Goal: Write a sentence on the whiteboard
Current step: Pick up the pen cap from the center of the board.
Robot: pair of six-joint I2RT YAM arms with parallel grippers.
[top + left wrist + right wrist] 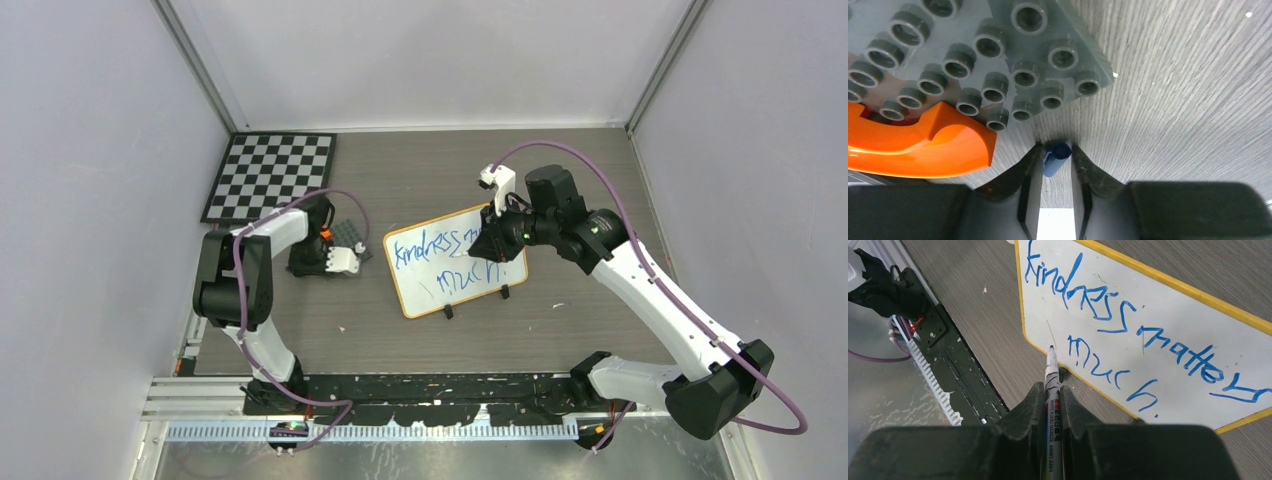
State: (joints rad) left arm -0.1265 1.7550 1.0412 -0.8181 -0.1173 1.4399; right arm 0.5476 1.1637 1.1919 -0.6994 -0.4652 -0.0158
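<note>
A robotics lab cell: plain white panels [430,60] in aluminium framing [200,75] enclose a grey wood-grain surface [560,170], with a checkerboard [268,175] at ten o'clock.

The grey-brown wood-grain table [560,170] bears a black-and-white checkerboard sheet [270,175] at its far left corner. A grey studded plastic plate [352,232] lies just nearer, and a small yellow-framed whiteboard [420,285] stands mid-table on two black feet [448,311]. Small white specks [342,328] dot the bare wood.
</note>
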